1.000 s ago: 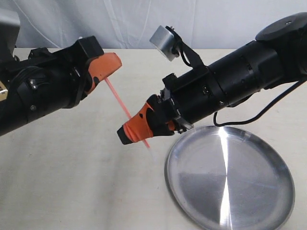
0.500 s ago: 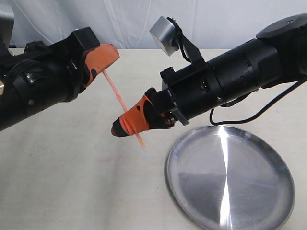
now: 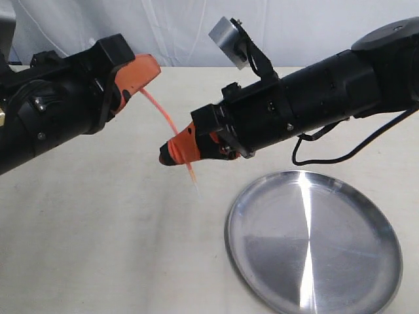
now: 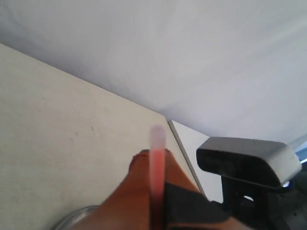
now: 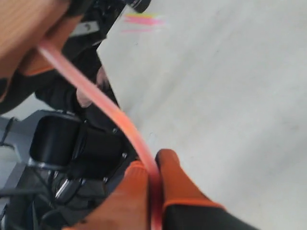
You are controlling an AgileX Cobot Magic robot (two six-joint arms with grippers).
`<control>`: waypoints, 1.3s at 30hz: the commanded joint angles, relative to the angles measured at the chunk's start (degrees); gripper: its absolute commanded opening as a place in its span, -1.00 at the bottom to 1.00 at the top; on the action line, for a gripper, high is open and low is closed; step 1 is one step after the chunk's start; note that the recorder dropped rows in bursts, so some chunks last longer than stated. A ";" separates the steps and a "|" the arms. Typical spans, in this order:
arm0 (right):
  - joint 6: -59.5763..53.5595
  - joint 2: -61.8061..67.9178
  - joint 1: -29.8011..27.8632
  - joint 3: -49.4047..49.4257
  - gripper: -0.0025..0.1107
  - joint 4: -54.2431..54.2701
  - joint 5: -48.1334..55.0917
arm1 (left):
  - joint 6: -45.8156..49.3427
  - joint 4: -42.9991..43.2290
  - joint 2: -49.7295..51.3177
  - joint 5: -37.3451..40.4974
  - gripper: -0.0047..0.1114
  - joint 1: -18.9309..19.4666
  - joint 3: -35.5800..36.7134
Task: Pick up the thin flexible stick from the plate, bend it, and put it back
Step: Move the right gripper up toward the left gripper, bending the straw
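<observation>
You have the thin flexible stick [image 3: 162, 111] up in the air, well above the table [image 3: 98, 229] and left of the plate [image 3: 340, 261], not over it. Your left gripper [image 3: 145, 77] is clamped on its upper, far end. Your right gripper [image 3: 175, 153] is clamped on it lower and nearer, close to the pale tip that pokes out below the orange fingers. The right wrist view confirms that grip: the pads [image 5: 136, 191] press together with the stick [image 5: 115, 112] curving out between them toward the other arm.

Gripping both ends is what makes the bend possible. With the grippers near each other, the span between them bows in a shallow arc rather than running straight. I judge the bending step to be under way and the return to the plate not yet begun.

For room, the plate lies to the right and near, its left rim just below and right of your right gripper. The table to the left and near shows nothing on it, so the arms have free space there. The tight spot is between the two grippers: bringing them closer risks finger contact or the stick slipping from a pad. The free tip hangs above the table without touching it.
</observation>
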 commanded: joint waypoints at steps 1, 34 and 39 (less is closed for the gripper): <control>1.35 -0.09 -0.26 0.03 -0.97 6.86 -8.44 | -0.18 1.50 0.01 1.36 -0.92 -0.67 -0.10; -2.19 -0.09 -0.26 0.03 -0.97 20.36 -17.18 | 0.54 -9.32 6.37 -2.43 -0.92 -0.67 2.72; -2.63 -0.09 -0.26 0.03 -0.97 21.27 -17.48 | 0.87 -9.32 6.37 0.36 -0.92 -0.67 2.72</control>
